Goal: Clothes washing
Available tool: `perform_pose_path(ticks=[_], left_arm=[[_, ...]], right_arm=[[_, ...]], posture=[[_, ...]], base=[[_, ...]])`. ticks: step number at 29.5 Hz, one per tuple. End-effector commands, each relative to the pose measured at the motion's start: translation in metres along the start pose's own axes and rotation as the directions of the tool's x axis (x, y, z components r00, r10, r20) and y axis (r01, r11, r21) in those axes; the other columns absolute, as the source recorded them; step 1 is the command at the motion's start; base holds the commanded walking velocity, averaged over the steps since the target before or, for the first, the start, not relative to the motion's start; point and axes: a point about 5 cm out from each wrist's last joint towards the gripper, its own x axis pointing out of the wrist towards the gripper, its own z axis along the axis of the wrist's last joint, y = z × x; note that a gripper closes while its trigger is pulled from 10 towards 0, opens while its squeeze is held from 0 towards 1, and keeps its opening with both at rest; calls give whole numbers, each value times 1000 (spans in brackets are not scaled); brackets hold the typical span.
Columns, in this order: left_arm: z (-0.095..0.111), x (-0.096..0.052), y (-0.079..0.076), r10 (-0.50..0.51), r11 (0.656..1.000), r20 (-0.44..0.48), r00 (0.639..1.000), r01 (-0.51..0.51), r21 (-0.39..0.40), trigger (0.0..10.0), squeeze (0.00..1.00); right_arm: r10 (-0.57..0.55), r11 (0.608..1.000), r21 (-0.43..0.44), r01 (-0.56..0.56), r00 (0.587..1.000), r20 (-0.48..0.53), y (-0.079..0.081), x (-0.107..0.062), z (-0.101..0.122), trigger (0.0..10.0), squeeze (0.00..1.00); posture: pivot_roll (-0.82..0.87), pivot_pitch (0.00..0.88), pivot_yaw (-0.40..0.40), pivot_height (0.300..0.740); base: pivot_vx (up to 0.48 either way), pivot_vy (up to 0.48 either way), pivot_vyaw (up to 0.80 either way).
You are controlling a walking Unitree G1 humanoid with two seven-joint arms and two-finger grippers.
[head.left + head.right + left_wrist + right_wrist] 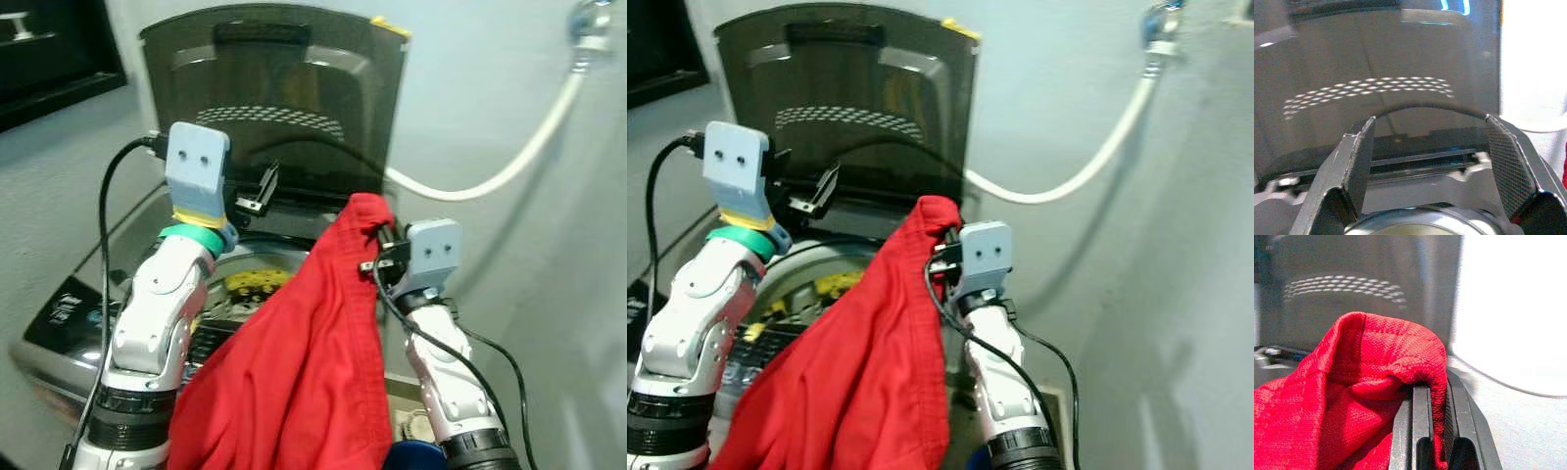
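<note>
A large red garment (294,372) hangs from my right gripper (380,235), which is shut on its top fold (1400,362) in front of the washing machine. The cloth drapes down over the machine's front rim. The top-loading washer (127,245) stands with its dark tinted lid (274,98) raised upright. Yellow laundry (253,284) lies inside the drum. My left gripper (257,194) is held up over the drum's far edge, near the lid, open with nothing between its fingers (1359,156).
A white hose (509,162) runs along the wall from a tap (593,24) at the upper right to behind the lid. The washer's control panel (69,308) is at the lower left. A dark framed shelf (49,49) hangs at the upper left.
</note>
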Motion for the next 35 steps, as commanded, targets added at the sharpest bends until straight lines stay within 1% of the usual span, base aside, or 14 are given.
perform_pose_path(ticks=[1,5,11,21,25,27,28,29,30,31,32,33,34,35], left_arm=[[-1,-1,6,18,1000,0,1000,-18,20,10000,0],[-1,-1,7,22,1000,-3,1000,-22,21,10000,0],[0,-2,8,24,999,9,1000,-24,27,10000,0],[-1,-2,7,19,999,-1,1000,-19,29,10000,0],[1,-1,7,8,999,11,1000,-8,52,10000,0],[11,1,14,-10,991,52,999,3,134,10000,0],[19,5,21,-13,981,77,997,-2,192,10000,0],[19,5,21,-13,981,77,997,-2,192,10000,0],[24,7,26,-14,973,93,996,-8,229,10000,0],[39,14,41,22,962,140,990,-59,267,10000,0],[39,14,41,22,962,140,990,-59,267,10000,0],[56,20,56,71,944,203,977,-132,303,10000,0],[69,24,66,107,932,250,962,-185,312,10000,0],[69,24,66,107,932,250,962,-185,312,10000,0]], right_arm=[[5,1000,13,-5,1000,12,5,-1,1,10000,0],[6,1000,11,-6,1000,11,5,-1,1,10000,0],[7,1000,9,-7,1000,11,5,-1,1,10000,0],[13,1000,9,-13,1000,11,6,-1,1,10000,0],[14,1000,8,-14,1000,14,7,-1,1,10000,0],[13,1000,3,-13,1000,26,6,1,4,10000,0],[19,1000,-9,-18,999,48,6,3,9,10000,0],[19,1000,-9,-18,999,48,6,3,9,10000,0],[23,1000,-19,-21,998,63,6,5,13,10000,0],[37,999,-22,-35,992,118,6,15,28,10000,0],[37,999,-22,-35,992,118,6,15,28,10000,0],[66,998,-12,-64,979,192,8,28,49,10000,0],[93,995,-4,-96,960,266,10,42,71,10000,0],[93,995,-4,-96,960,266,10,42,71,10000,0]], posture=[[5,23,76,740],[5,23,76,740],[3,22,75,740],[2,15,75,740],[2,16,75,740],[1,16,75,740],[5,18,75,740],[5,18,75,740],[5,18,75,740],[-1,24,81,740],[-1,24,81,740],[-6,26,85,740],[-6,26,85,740],[-6,26,85,740]], base=[[0,480,0],[0,480,0],[0,0,0],[0,0,0],[0,0,0],[0,0,0],[0,0,0],[0,0,0],[0,0,0],[0,0,0],[0,0,0],[0,0,0],[0,0,0],[0,0,0]])
